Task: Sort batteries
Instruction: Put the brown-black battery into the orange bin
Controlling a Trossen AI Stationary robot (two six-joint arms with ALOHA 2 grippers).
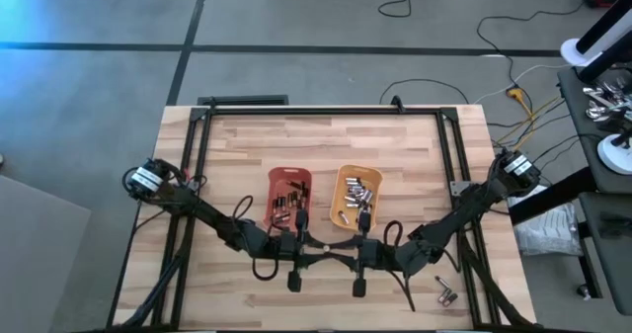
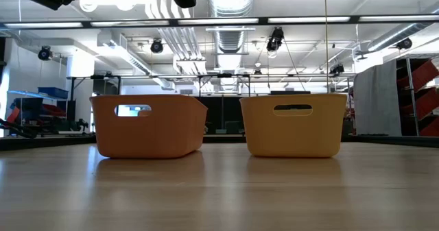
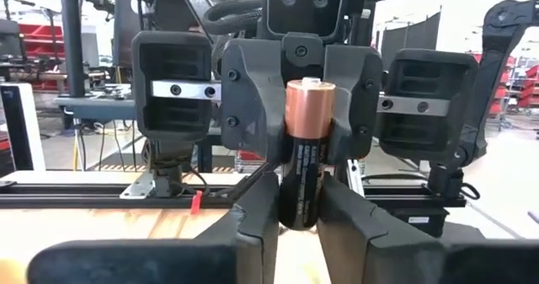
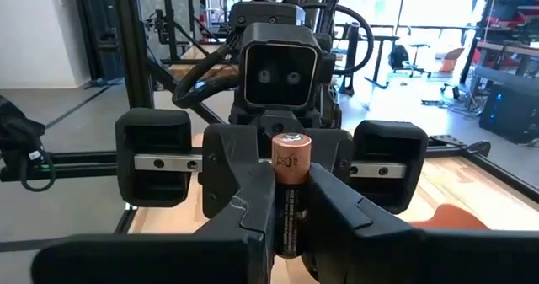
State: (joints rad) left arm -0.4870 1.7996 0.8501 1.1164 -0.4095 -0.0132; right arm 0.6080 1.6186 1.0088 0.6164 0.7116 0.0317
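One battery (image 3: 303, 162), dark with a coppery upper end, stands upright in the air between my two grippers. They meet nose to nose over the table's near middle. My left gripper (image 1: 318, 250) comes from the left and my right gripper (image 1: 341, 251) from the right, and both are shut on this battery. Beyond them an orange tray (image 1: 289, 197) holds dark batteries and a yellow tray (image 1: 356, 195) holds silvery ones. My left gripper (image 3: 301, 201) pinches the battery's dark lower body (image 3: 301, 195) between its two fingers. They come level from the table's left and lie across it. The battery stands upright, coppery end up, clear of the table. My right gripper (image 4: 290, 210) pinches the same battery's dark body (image 4: 289, 212) between its two fingers. They come level from the table's right and lie across it. The coppery end (image 4: 291, 156) rises above the fingers.
The two trays show side by side in the low view, the orange tray (image 2: 149, 126) left of the yellow tray (image 2: 293, 125). A few small loose batteries lie near the table's near right corner. A black frame (image 1: 326, 111) runs along the far and side edges.
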